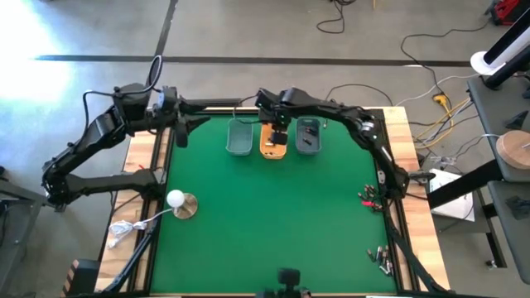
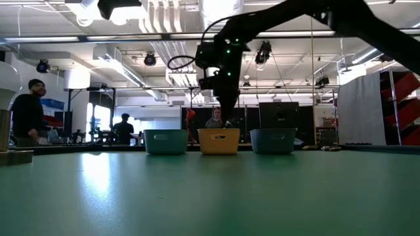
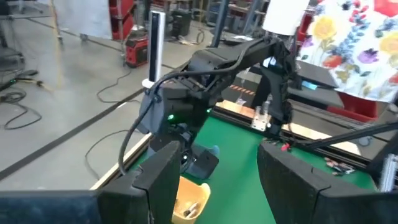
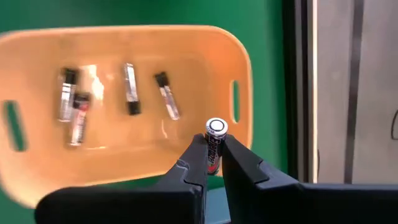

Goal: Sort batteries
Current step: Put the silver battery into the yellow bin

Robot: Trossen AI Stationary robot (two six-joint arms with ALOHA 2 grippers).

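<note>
Three small trays stand in a row at the table's far side: a teal one point(image 1: 240, 137), an orange one point(image 1: 270, 150) and a grey-blue one point(image 1: 309, 137). My right gripper point(image 1: 278, 134) hangs over the orange tray point(image 4: 124, 62), shut on one battery point(image 4: 213, 149). Several more batteries point(image 4: 130, 88) lie flat on that tray's floor. My left gripper point(image 1: 180, 131) waits open over the table's far left corner, holding nothing; in its wrist view its fingers point(image 3: 168, 174) stand wide apart. My right gripper pinches a dark battery by its body point(image 4: 212, 155) between the two fingertips point(image 4: 196, 160). The fingers come from above, pointing down, and the battery stands roughly along them, its silvery end point(image 4: 216, 127) turned up toward the wrist. It is lifted clear above the orange tray.
A white ball on a round base point(image 1: 178, 201) stands near the table's left edge, with a white cord point(image 1: 124, 229) beside it. Red, black and silvery loose batteries lie along the right edge. People point(image 2: 26, 118) stand in the room behind.
</note>
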